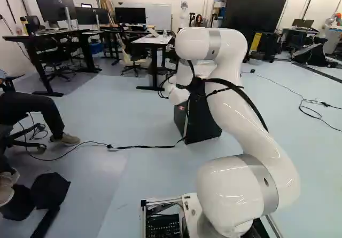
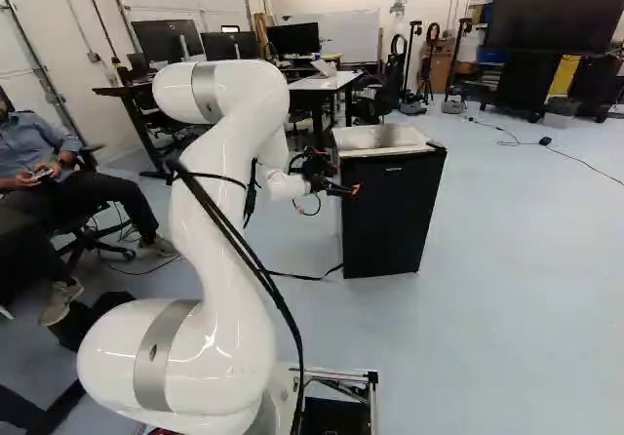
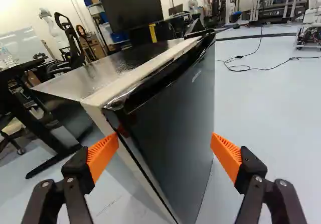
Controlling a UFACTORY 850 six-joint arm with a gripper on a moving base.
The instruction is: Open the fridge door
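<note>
Pale floor (image 2: 507, 289) extends below and around the gripper (image 2: 349, 190), which is carried at the end of the white arm (image 2: 226, 230), the links rising behind it from the base joint. A desk (image 2: 327, 82) stands beyond the gripper, farther off than the fridge. The fridge (image 2: 380, 142), a dark cabinet with a pale rim along its top, stands just ahead of the gripper, upright on the floor. Its door (image 3: 173, 128) is the dark front panel directly before the fingers, closed against the cabinet; a narrow seam runs down the side edge, and a recess (image 3: 168, 78) lies along the upper edge, ahead of the fingertips. In the wrist view the gripper (image 3: 164, 144) is released, its two fingers spread wide with nothing grasped. Of the orange pads (image 3: 103, 156), one overlaps the seam and the other overlaps the opposite edge of the door, much of the panel showing between them; whether either touches it cannot be told. A thin black cable (image 2: 292, 276) lies on the floor, lower than the gripper.
</note>
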